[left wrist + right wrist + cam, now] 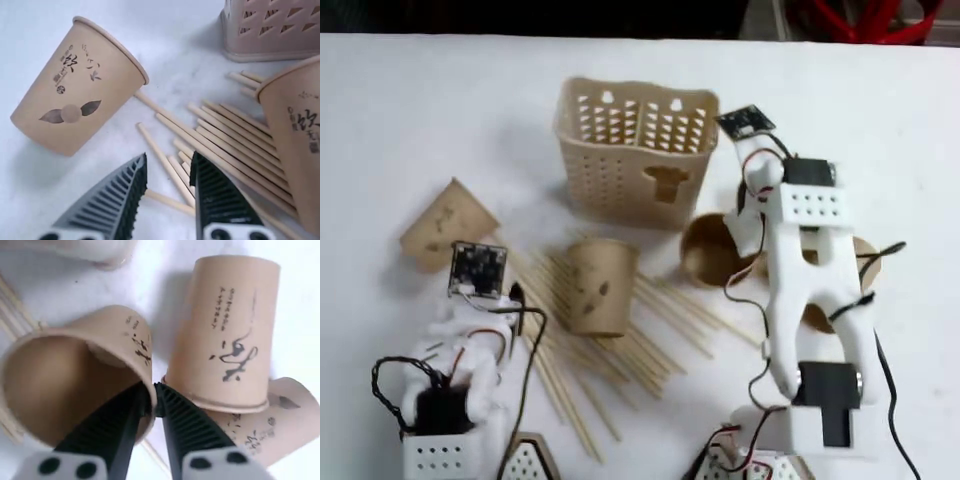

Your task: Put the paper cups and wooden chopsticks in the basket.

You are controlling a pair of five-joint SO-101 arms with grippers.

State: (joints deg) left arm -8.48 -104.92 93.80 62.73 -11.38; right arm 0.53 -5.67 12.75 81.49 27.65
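Right wrist view: right gripper (151,390) clamped on rim of tipped paper cup (60,385); second cup (230,330) and third cup (280,425) just beside (dark brush lettering, unread). Over heaped wooden chopsticks (225,145), left gripper (168,157) parted, flanked by leaf-printed cup (75,90) and fifth cup (295,150). One basket (635,150) beyond.

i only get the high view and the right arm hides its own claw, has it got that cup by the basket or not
observer: Yes. The right wrist view shows the right claw closed on the rim of the cup, which lies on its side.
operator: ok and the left claw, holding anything
observer: No. The left wrist view shows the left claw open and empty, just above the loose chopsticks.
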